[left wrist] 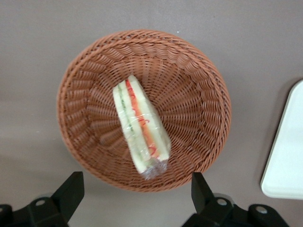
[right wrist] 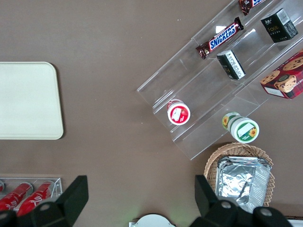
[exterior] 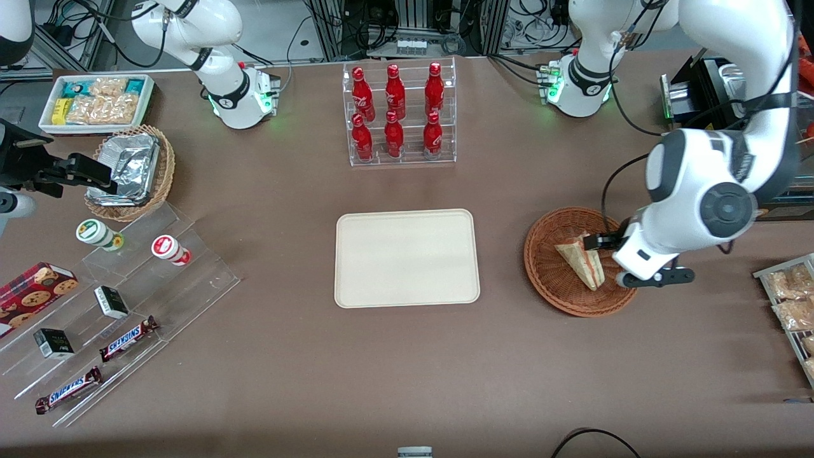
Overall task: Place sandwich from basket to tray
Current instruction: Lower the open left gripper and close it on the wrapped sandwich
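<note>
The tray (exterior: 407,257) lies bare at the middle of the desk (exterior: 407,369), and the basket (exterior: 547,280) sits well apart from it toward the working arm's end, at the tray's three o'clock as the front camera sees it. The sandwich (exterior: 583,259) is in the basket, its filling edge turned up, wrapped in clear film that bunches at one end. The gripper (exterior: 601,243) hangs over the basket's rim at about one o'clock of the bowl, above the wedge and not touching it; its fingers (left wrist: 71,191) are spread wide and hold nothing.

From where I stand, the trouble looks to lie in the grasp. The wedge lies aslant to the line between the fingers in the wrist view, so unless the wrist turns, the pads may close on a corner and the sandwich could swivel or squirt out. The film looks slick, which would help it slip. A hard squeeze might crush the soft bread. The bowl slopes, so a low approach could catch a finger on the wicker and drag the light basket (left wrist: 142,109) along. And a loosely held sandwich may drop on the way to the tray (left wrist: 286,156).
</note>
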Robot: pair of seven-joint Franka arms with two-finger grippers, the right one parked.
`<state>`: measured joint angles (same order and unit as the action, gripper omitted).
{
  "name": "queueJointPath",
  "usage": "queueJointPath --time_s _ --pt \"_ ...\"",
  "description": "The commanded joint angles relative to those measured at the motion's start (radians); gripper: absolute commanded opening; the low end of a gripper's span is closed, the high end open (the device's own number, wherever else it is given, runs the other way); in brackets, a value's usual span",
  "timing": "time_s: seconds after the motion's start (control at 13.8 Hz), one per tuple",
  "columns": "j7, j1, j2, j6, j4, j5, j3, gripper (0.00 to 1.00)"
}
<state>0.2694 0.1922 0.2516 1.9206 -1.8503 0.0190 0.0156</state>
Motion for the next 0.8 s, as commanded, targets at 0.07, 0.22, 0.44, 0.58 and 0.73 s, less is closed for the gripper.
queueJointPath --time_s 0.07,0.22,0.44,0.58,0.73 --pt "0.14 0.015 -0.152 0.245 -0.271 0.001 0.006 1.0" --pt "0.25 0.015 -0.192 0.384 -0.375 0.001 0.006 1.0" --pt "0.4 0.016 -0.177 0.434 -0.386 -0.001 0.006 1.0" --pt "0.494 0.018 -0.158 0.451 -0.386 0.001 0.004 1.0" --pt "0.519 0.018 -0.135 0.457 -0.385 0.001 0.004 1.0"
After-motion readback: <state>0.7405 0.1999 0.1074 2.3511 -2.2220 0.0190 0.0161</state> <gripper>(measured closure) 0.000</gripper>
